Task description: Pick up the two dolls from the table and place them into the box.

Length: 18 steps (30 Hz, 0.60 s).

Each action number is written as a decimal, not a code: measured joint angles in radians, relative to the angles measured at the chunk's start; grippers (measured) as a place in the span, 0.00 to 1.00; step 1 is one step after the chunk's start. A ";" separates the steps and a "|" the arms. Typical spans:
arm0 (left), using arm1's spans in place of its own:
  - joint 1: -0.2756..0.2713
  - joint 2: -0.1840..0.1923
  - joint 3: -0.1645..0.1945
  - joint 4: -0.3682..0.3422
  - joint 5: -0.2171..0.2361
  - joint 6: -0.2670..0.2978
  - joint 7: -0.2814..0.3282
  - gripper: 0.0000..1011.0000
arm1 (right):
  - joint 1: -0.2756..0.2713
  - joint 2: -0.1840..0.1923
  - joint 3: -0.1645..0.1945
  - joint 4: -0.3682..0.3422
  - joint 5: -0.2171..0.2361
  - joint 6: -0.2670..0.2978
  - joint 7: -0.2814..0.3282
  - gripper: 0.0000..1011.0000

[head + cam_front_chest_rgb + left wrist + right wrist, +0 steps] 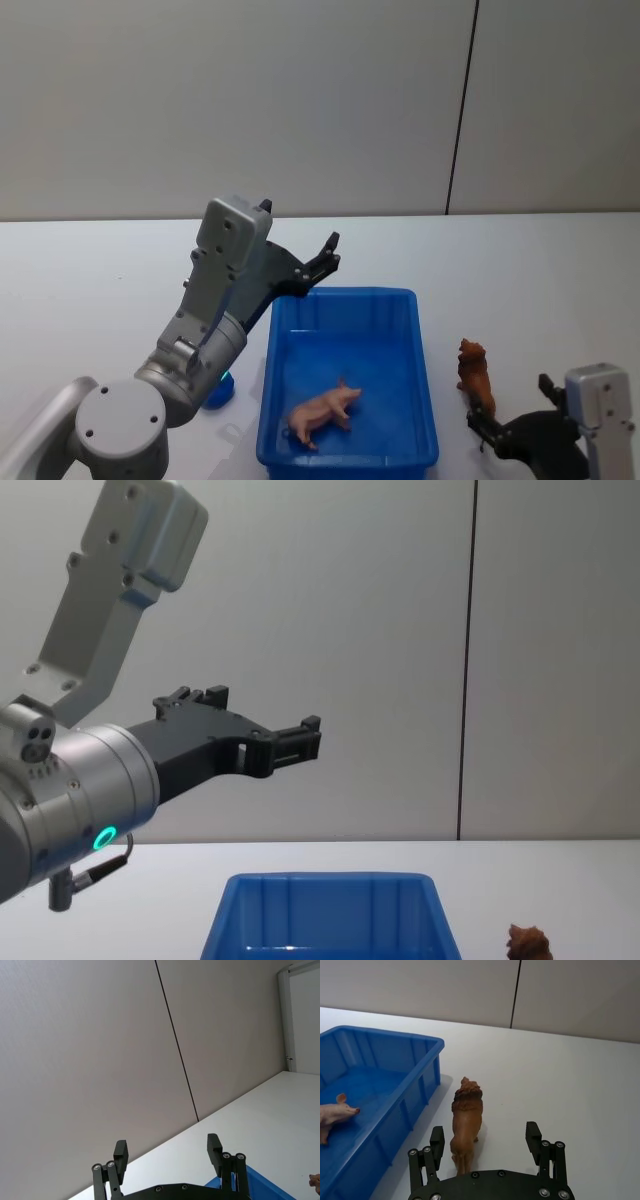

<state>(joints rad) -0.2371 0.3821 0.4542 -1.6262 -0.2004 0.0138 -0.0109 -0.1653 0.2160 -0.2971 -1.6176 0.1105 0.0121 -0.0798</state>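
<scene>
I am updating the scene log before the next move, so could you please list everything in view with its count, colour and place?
pink doll: one, pale pink, lying inside the box, near its front end.
brown doll: one, reddish-brown, standing on the table just right of the box.
box: one, bright blue, on the table, centre.
table: one, white, under everything.
wall panels: two, pale grey, behind the table, with a dark seam between them.
left gripper: one, black, open, raised above the box's far left corner.
right gripper: one, black, open, low behind the brown doll, one finger on either side.
</scene>
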 joint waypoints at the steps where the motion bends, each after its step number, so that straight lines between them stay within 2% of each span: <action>1: 0.000 0.000 0.000 0.000 0.000 0.000 0.000 0.99 | 0.000 0.000 0.000 0.000 0.000 0.000 0.000 0.99; 10: 0.000 0.000 0.000 0.000 0.000 0.000 0.000 0.99 | 0.039 -0.028 -0.005 0.080 0.000 -0.014 0.038 0.97; 18: 0.000 0.000 0.000 0.000 0.000 0.000 0.000 0.99 | 0.079 -0.055 -0.008 0.150 -0.003 -0.026 0.056 0.75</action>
<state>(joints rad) -0.2371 0.3821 0.4542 -1.6262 -0.2004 0.0138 -0.0109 -0.0867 0.1606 -0.3046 -1.4679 0.1077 -0.0140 -0.0237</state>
